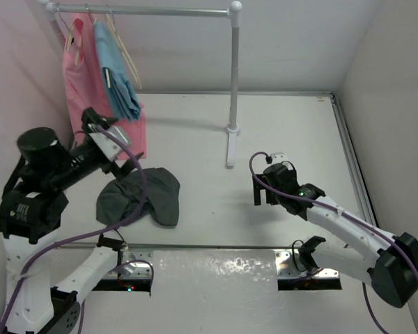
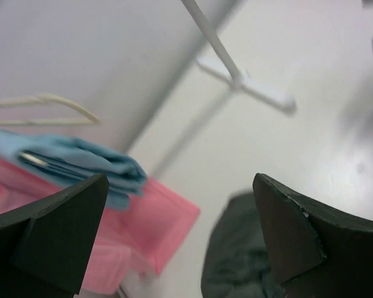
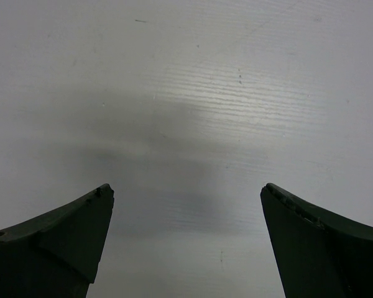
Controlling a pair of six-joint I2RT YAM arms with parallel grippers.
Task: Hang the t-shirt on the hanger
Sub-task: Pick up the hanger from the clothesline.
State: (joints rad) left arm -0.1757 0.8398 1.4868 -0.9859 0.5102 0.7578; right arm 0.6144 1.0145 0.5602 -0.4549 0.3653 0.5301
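Left end effector (image 2: pixel 180 180): fingers wide apart, nothing between them. I have it raised above the left side of the surface, next to the hanging clothes and above the t-shirt's left edge.
Rail (image 1: pixel 146 10): a grey pipe across the back left. A pink garment (image 1: pixel 80 76) and a light blue garment (image 1: pixel 122 87) hang from it.
Hanger (image 1: pixel 129 59): pale, thin and bare, on the rail just right of the blue garment.
T-shirt (image 1: pixel 143 195): a dark, crumpled heap lying on the surface, left of centre and below the hung clothes. Nothing is holding it.
Handling: I judge it light and limp. It will sag and bunch, and it won't hold a shape.
Where to take hold: I can't make out the collar or shoulders in the heap, so I'd pinch a raised fold at the edge.
Right end effector (image 3: pixel 186 189): fingers spread and empty, over bare surface well to the right of the t-shirt.
Surface (image 1: pixel 279 125): white, smooth and slightly glossy.
Room: plain pale walls close in at the back and on both sides.
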